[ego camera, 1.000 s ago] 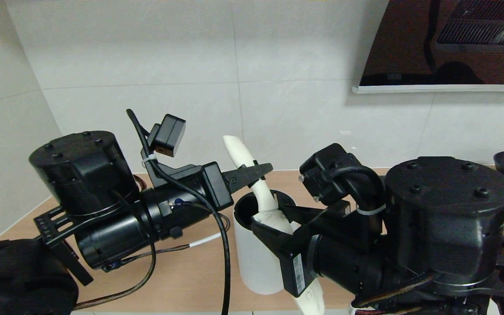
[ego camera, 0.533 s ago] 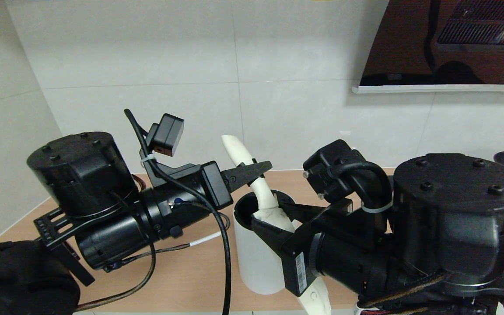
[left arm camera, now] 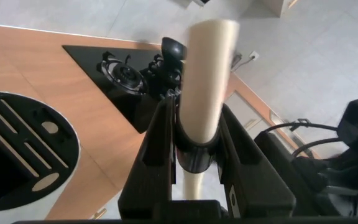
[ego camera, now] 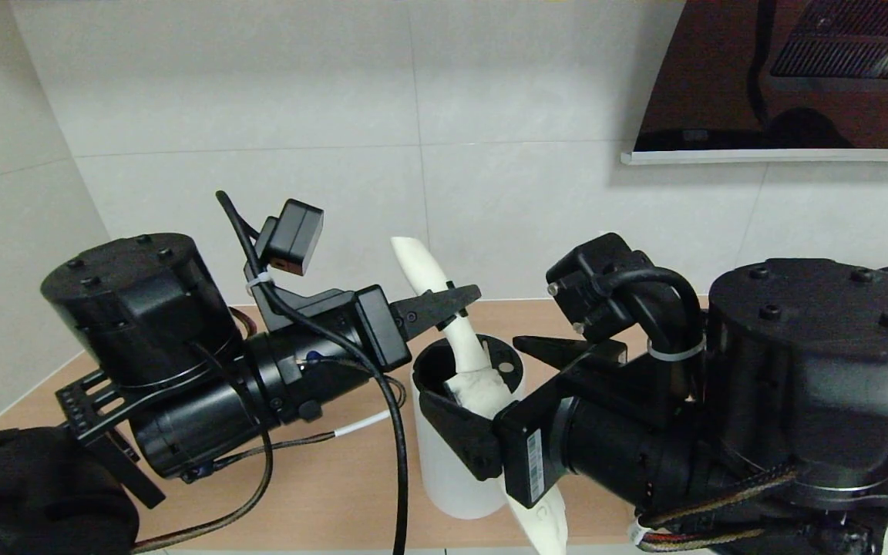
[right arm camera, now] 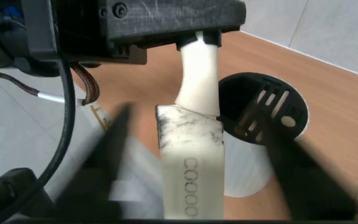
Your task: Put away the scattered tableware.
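A white knife stands tilted over the white cylindrical utensil holder (ego camera: 448,462), which has a black slotted top (right arm camera: 263,115). My left gripper (ego camera: 448,302) is shut on the knife's handle (left arm camera: 205,74), well above the holder. The knife's broad blade hangs in front of the holder's near side. Around that blade is my right gripper (ego camera: 494,385), open, with one finger (ego camera: 452,432) on each side and apart from it. In the right wrist view the left gripper (right arm camera: 166,28) shows clamped on the handle.
The holder stands on a wooden countertop (ego camera: 321,478) against a tiled wall. A black gas hob (left arm camera: 123,71) is set into the counter farther along. A dark hood (ego camera: 783,77) hangs at the upper right.
My right gripper has opened and let go of the knife's blade, its fingers spreading apart. The left gripper still holds the handle in about the same place.
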{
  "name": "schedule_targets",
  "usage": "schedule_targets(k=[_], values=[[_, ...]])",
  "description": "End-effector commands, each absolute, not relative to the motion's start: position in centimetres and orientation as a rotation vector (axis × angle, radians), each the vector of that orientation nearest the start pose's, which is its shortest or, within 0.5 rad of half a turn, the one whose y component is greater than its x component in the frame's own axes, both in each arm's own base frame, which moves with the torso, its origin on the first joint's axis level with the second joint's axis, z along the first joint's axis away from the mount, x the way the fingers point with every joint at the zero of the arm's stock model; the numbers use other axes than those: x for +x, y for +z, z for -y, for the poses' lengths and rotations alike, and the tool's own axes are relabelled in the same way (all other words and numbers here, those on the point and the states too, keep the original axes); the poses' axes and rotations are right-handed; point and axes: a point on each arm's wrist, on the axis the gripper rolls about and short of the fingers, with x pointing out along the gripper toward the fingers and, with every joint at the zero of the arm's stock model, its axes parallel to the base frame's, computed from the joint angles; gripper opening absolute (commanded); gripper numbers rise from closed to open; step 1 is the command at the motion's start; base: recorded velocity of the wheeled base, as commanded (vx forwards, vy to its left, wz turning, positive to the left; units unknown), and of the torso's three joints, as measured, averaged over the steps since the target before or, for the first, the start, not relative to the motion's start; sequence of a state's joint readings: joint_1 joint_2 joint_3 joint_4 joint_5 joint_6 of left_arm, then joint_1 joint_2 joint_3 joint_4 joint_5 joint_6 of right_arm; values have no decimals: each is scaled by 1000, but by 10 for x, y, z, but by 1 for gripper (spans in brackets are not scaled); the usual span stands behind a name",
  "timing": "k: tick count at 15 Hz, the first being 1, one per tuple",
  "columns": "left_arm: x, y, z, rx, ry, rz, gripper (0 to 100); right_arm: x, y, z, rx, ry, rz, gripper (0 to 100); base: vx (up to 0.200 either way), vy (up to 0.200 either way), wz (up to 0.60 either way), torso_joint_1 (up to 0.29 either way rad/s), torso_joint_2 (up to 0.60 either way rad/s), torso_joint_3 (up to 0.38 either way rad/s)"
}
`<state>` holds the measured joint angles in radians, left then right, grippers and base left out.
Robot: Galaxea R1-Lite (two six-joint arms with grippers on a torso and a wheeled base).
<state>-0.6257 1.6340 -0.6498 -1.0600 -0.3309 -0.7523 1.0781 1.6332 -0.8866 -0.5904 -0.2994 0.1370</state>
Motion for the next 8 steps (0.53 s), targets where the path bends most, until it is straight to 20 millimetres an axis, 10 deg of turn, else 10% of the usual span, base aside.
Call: schedule_targets(k=[1, 8], values=[[222, 205, 169, -706, -939, -278, 0, 147, 222, -259, 32, 766, -169, 100, 0, 0, 0, 0, 0, 0], [211, 253, 151, -681, -827, -135, 0, 200, 249, -187, 97, 494, -82, 100, 0, 0, 0, 0, 0, 0]])
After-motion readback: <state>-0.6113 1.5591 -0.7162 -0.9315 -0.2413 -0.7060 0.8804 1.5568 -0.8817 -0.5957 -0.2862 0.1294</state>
